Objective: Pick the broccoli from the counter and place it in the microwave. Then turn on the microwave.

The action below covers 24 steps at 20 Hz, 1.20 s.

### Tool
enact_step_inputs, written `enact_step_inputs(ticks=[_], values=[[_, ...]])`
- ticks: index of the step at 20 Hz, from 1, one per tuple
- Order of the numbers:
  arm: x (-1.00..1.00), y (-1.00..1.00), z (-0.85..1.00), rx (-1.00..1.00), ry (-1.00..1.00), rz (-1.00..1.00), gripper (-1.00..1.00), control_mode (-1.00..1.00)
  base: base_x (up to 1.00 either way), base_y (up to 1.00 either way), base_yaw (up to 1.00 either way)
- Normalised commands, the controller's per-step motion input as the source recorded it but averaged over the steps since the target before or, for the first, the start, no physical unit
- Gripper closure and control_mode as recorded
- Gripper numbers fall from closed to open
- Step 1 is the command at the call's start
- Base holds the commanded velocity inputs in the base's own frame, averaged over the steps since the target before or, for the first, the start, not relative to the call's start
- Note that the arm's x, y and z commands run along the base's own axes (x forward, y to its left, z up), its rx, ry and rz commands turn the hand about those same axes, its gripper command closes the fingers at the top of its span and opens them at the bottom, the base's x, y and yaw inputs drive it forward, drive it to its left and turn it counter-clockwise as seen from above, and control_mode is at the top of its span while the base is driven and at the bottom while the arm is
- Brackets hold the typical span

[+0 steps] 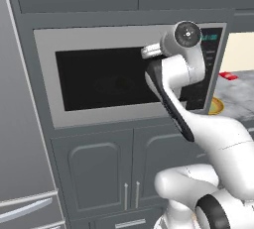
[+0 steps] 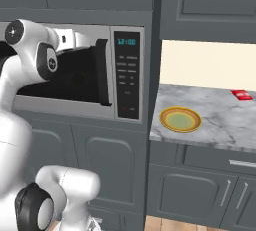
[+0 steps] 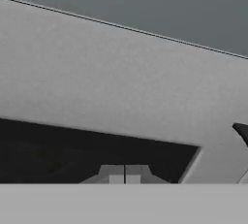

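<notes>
Right base view gives me the only legible writing: the teal display on the microwave (image 2: 75, 75) reads 12:00, with rows of small button labels below it on the black panel (image 2: 127, 75) that are too fine for me to read. From that side I also see the black curved handle (image 2: 102, 72) just left of the panel, a round yellow-orange dish (image 2: 180, 119) on the grey marbled counter (image 2: 220, 120), and a small red item (image 2: 242, 94) farther back near the cream wall. Left base view shows most of the black window and the silver frame, with my arm crossing in front of the panel, and the grey fridge (image 1: 20, 124) at left. In the hand view my gripper (image 3: 124, 177) sits pressed together, fingertips touching with nothing between them, pointed at the silver frame above the window's upper corner. I cannot make out the broccoli on the counter or through the dark window.
</notes>
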Motion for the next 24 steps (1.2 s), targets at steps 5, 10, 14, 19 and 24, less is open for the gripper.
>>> enact_step_inputs(ticks=[5, 10, 14, 19, 24], values=[[-1.0, -0.48, -0.05, -0.01, -0.15, 0.01, 1.0, -1.0, 0.0, 0.0, 0.0], [-0.48, -0.98, -0.38, 0.05, -0.02, 0.01, 1.0, -1.0, 0.0, 0.0, 0.0], [-0.06, -0.81, -0.44, 0.09, 0.0, 0.01, 1.0, -1.0, 0.0, 0.0, 0.0], [0.02, -0.55, -0.46, 0.07, 0.0, 0.01, 1.0, -1.0, 0.0, 0.0, 0.0], [0.11, -0.33, -0.29, 0.05, 0.01, 0.0, 1.0, -1.0, 0.0, 0.0, 0.0]])
